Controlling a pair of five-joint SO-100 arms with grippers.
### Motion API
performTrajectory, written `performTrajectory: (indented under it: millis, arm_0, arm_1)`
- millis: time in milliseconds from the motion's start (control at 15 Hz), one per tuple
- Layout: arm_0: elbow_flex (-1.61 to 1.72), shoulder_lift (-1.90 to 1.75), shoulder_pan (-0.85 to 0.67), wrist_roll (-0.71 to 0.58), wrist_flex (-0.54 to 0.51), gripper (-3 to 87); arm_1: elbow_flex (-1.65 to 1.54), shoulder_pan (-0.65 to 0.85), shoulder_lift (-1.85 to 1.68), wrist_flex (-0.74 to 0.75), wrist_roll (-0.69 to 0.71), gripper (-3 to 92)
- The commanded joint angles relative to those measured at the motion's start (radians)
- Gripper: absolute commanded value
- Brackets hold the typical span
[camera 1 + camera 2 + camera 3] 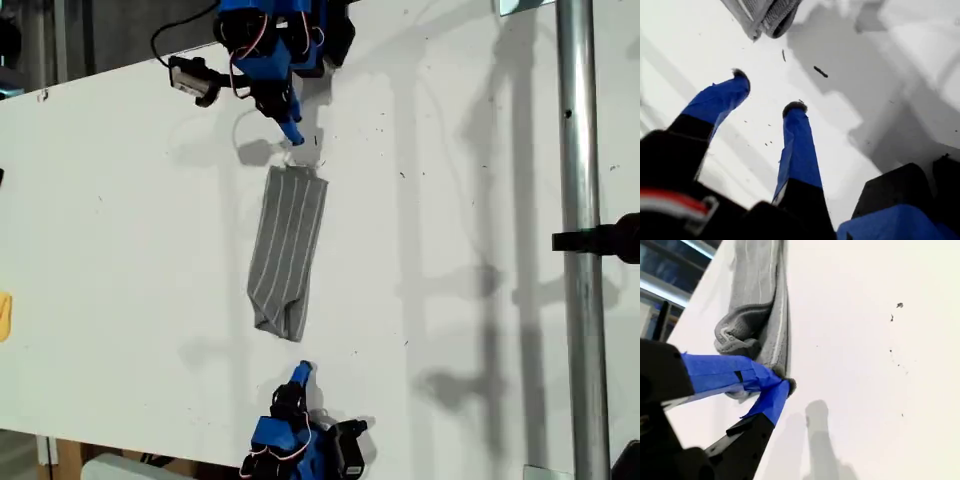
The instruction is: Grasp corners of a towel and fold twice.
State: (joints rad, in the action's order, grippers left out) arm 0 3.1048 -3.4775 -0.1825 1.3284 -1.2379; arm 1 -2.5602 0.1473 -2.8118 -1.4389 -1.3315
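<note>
Towel already looks folded narrow. Ahead of it, my first gripper gapes empty, and my second gripper is pinched shut beside its end.

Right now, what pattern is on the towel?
Grey with thin white stripes running along the towel, clearest in the exterior view.

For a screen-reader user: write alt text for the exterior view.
A grey striped towel, folded into a narrow strip, lies on a white table between two blue robot arms. One gripper hovers by its far end, the other sits short of its near end.
</note>
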Motion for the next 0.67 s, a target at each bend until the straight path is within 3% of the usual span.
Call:
performTrajectory:
  millis: [0, 200, 467, 600]
  arm_0:
    - [0.014, -0.003, 0.009, -0.005, -0.003, -0.7]
    - [0.015, -0.003, 0.0, -0.003, -0.012, -0.4]
    - [0.015, -0.003, 0.002, 0.0, -0.02, -0.3]
    - [0.015, -0.003, 0.0, 0.002, -0.023, 0.7]
  arm_1:
    - [0.072, 0.009, 0.072, 0.078, 0.078, 43.0]
    - [0.127, 0.077, 0.333, 0.249, 0.124, 43.7]
    - [0.204, 0.13, 0.839, 0.495, 0.008, 43.3]
    - [0.368, 0.114, 1.132, 0.526, -0.046, 40.7]
